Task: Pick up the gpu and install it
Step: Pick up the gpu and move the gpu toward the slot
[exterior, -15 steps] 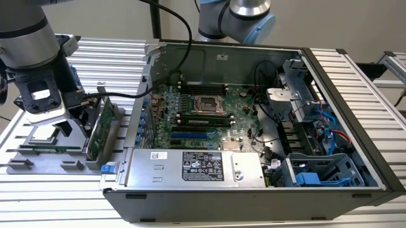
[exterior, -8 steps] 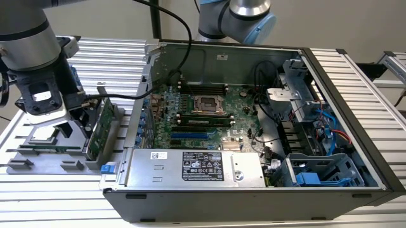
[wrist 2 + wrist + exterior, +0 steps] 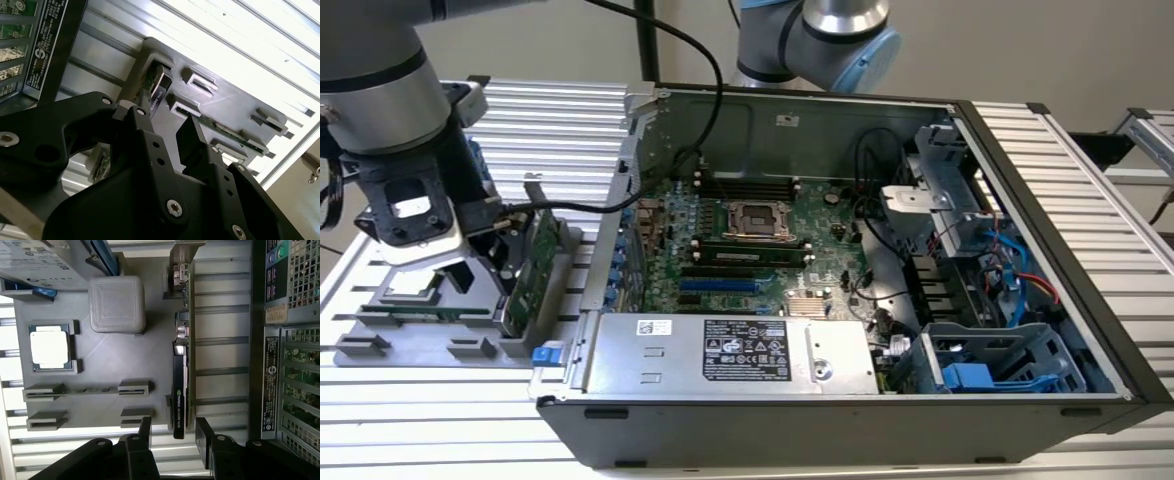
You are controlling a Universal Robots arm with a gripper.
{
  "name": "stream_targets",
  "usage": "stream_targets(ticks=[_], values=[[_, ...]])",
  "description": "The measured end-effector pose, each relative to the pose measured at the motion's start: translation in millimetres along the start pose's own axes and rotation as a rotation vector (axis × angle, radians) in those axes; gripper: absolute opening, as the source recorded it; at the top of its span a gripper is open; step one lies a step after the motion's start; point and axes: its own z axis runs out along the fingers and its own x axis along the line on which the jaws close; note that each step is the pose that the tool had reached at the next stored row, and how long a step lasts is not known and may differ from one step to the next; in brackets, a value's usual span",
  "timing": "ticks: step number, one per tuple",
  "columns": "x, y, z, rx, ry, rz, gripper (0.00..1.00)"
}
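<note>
The gpu (image 3: 181, 385) stands on its edge in the grey fixture tray (image 3: 115, 365), its black cooler facing the tray and its silver bracket (image 3: 182, 260) at the far end. In the exterior view the gpu (image 3: 523, 275) is a green card just outside the open computer case (image 3: 854, 250), on the exterior view's left. My gripper (image 3: 175, 440) hangs over the card's near end. It is open, one finger on each side of the card's line and touching nothing. The second wrist view shows the fingers (image 3: 192, 145) apart, with the gpu's black end (image 3: 156, 92) beyond them. Seen from outside, my gripper (image 3: 478, 280) is low over the tray.
The tray also holds a processor chip (image 3: 49, 347), a grey block (image 3: 117, 304), a narrow green memory stick (image 3: 225, 131) and a hard drive in a blue caddy (image 3: 45, 260). The case wall (image 3: 272, 375) runs close beside the gpu. The motherboard (image 3: 747, 230) lies open inside the case.
</note>
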Motion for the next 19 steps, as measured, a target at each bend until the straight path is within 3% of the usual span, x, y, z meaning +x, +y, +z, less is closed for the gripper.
stream_targets(ticks=[19], values=[[-5.4, 2.6, 5.7, -0.0019, -0.0030, 0.000, 1.00]])
